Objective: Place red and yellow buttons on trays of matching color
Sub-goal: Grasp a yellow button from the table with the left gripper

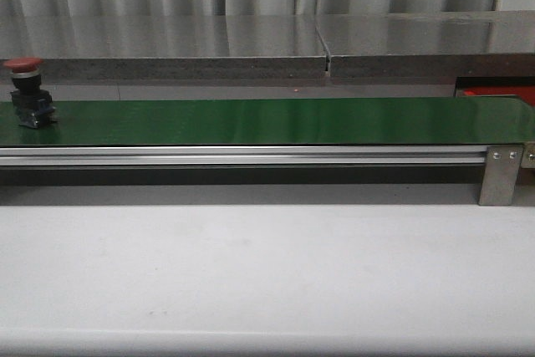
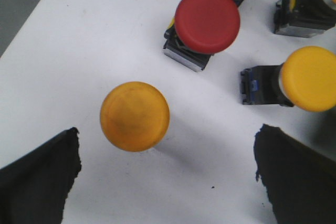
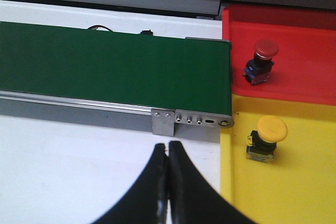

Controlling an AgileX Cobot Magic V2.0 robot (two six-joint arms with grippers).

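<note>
Front cam low, looking fwd across the green belt. Left wrist cam close, straight down over loose buttons on white table. Right wrist cam higher up, angled down, sharing belt's end bracket w/ front.

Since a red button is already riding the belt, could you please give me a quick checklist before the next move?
1. Red button upright on green belt: ok.
2. Right gripper empty, fingers together: ok.
3. Left gripper open above loose yellow button: ok.
4. Red tray has room: ok.
5. Yellow tray has room: ok.
6. Belt running: cannot tell.
</note>
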